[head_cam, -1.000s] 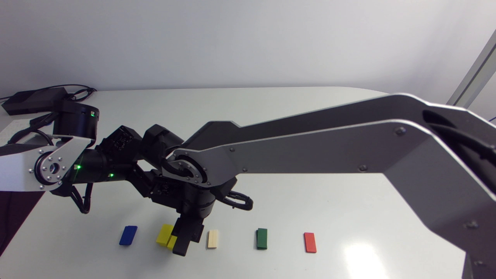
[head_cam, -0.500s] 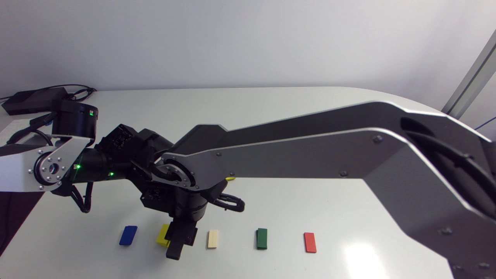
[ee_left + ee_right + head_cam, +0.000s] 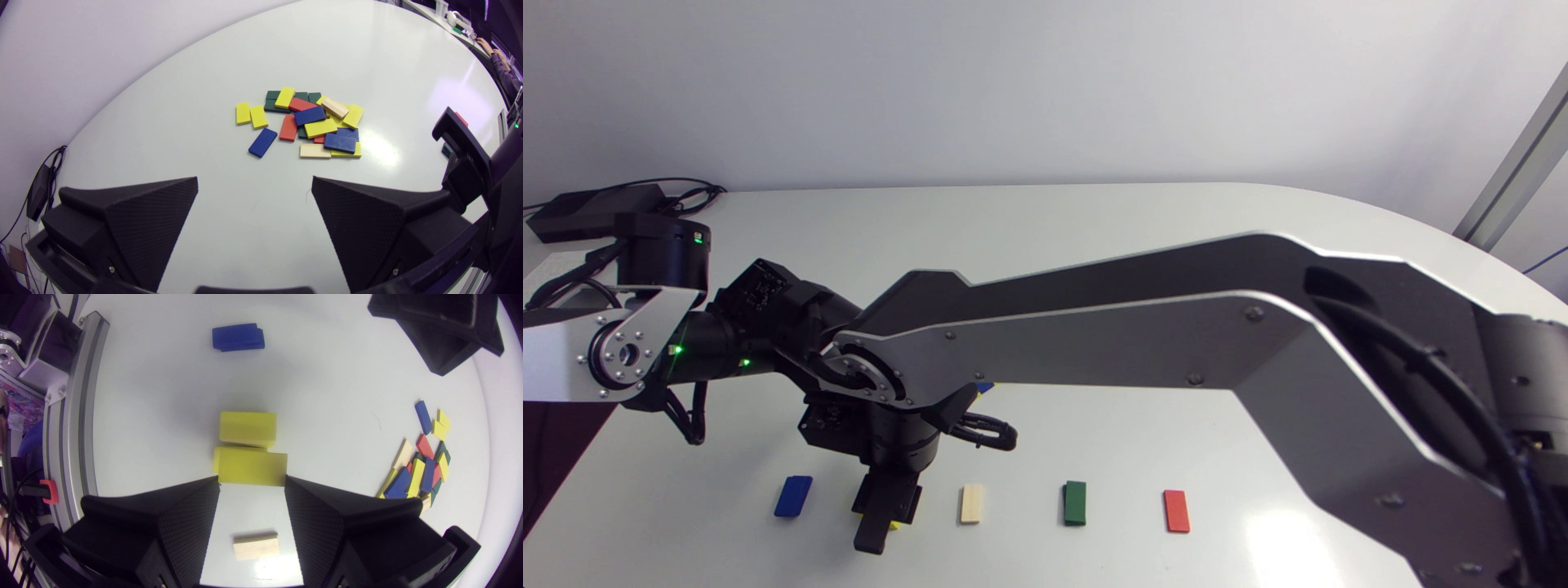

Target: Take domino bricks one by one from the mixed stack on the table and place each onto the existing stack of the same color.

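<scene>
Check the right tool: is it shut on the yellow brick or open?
Shut on the yellow brick. In the right wrist view the right tool touches it from both sides, right at the yellow stack.

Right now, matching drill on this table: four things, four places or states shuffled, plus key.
1. left gripper
2. right gripper
3. red brick
4. loose pile

A. ahead of the left gripper
B. shut on a yellow brick
C. open, nothing between its fingers
D. right end of the row, beside the green stack

Pairs: 1-C, 2-B, 3-D, 4-A
</scene>
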### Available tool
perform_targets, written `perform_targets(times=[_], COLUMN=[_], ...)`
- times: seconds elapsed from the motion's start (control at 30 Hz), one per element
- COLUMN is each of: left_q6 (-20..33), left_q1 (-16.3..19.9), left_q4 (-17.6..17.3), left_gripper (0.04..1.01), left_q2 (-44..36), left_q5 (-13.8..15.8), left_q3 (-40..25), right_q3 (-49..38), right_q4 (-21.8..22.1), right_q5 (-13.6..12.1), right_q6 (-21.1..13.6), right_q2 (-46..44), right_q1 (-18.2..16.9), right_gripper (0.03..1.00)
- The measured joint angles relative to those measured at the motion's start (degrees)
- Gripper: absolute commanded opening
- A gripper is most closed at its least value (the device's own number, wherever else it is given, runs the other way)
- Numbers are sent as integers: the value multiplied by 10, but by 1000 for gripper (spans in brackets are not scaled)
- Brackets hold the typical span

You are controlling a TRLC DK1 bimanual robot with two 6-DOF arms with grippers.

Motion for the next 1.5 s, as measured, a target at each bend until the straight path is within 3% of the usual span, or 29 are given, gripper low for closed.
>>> perform_targets(times=[1.5], left_q6=[0], left_q1=[10], left_q4=[12], left_gripper=[990], left_q2=[8], left_q5=[0], left_q3=[-6], right_q3=[17], right_q4=[-11], right_q5=[3], right_q6=[2], right_q2=[33], right_q1=[15], right_gripper=[375])
